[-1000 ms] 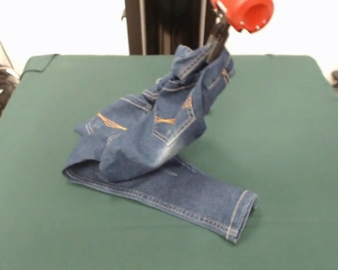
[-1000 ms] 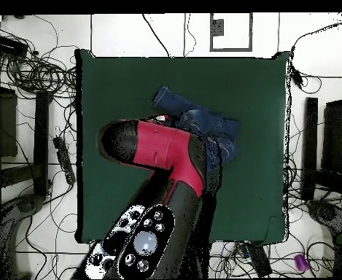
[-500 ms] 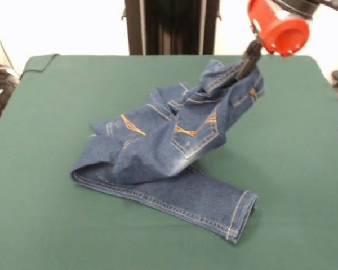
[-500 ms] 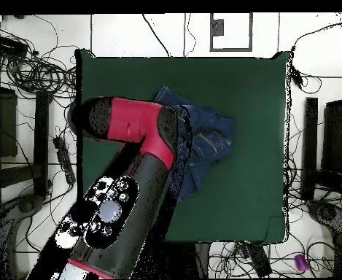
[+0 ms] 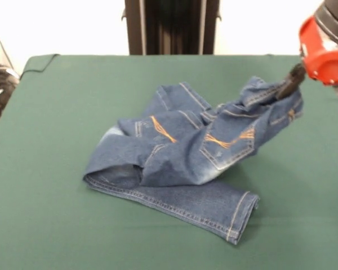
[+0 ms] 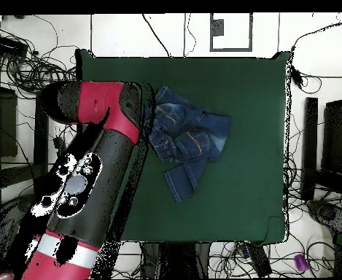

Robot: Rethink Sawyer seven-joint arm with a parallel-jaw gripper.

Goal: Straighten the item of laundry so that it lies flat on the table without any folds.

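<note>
Pinching the jeans' (image 5: 186,152) raised waistband, fingers (image 5: 290,84) pull it sideways.

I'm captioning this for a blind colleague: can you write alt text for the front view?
A robot gripper holds one edge of a small pair of blue jeans lifted at the right, while the rest lies crumpled and folded on a green table. One leg stretches toward the front right.

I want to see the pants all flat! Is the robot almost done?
Not yet. One leg of the jeans already lies flat toward the table's front. Right now the pincer pinches the waistband and holds it up off the cloth near the table's side. The rest stays bunched and folded over itself, so it needs spreading out.
</note>
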